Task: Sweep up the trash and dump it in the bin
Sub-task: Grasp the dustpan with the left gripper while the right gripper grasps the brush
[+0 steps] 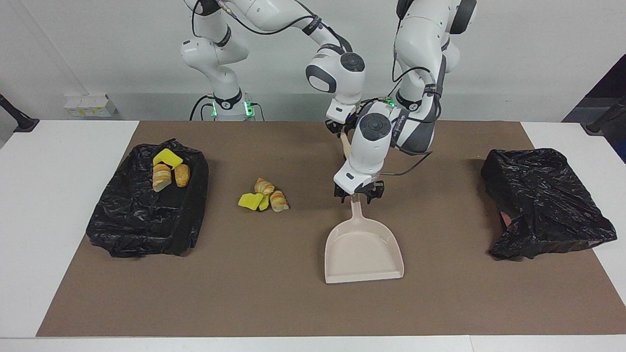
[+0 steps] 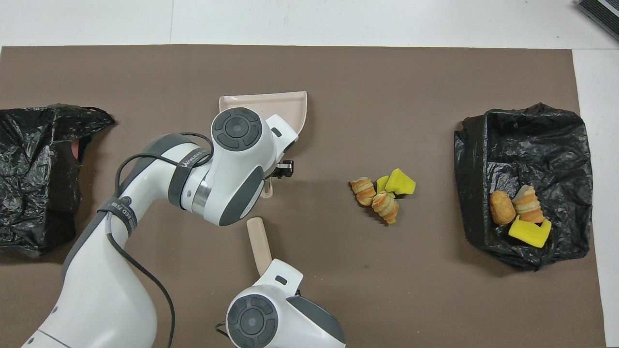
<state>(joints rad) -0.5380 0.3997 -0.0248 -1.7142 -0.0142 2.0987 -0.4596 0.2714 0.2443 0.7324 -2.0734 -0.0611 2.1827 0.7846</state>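
The left gripper (image 1: 358, 194) is down at the handle of the beige dustpan (image 1: 363, 249). Its jaws sit on either side of the handle, but I cannot tell if they are pinching it yet. The dustpan lies flat on the brown mat (image 1: 313, 303), with its wide mouth pointing away from the robots. I think the left arm wants the dustpan so it can scoop with it.

The right gripper (image 1: 342, 131) has its jaws squeezed tight on the end of a flat beige stick (image 2: 257, 240). The stick pokes out past the jaws toward the dustpan handle. I think it is the tool for pushing.

The trash (image 1: 264, 194) is a little pile of yellow sponge bits and striped croissant pieces. It lies on the mat off to the side of both sets of jaws, toward the right arm's end of the table. No jaws touch it.

The black bin (image 1: 146, 205) is past the pile from the jaws. It already holds more trash (image 1: 167, 171). Another black bag (image 1: 543, 205) lies at the left arm's end.
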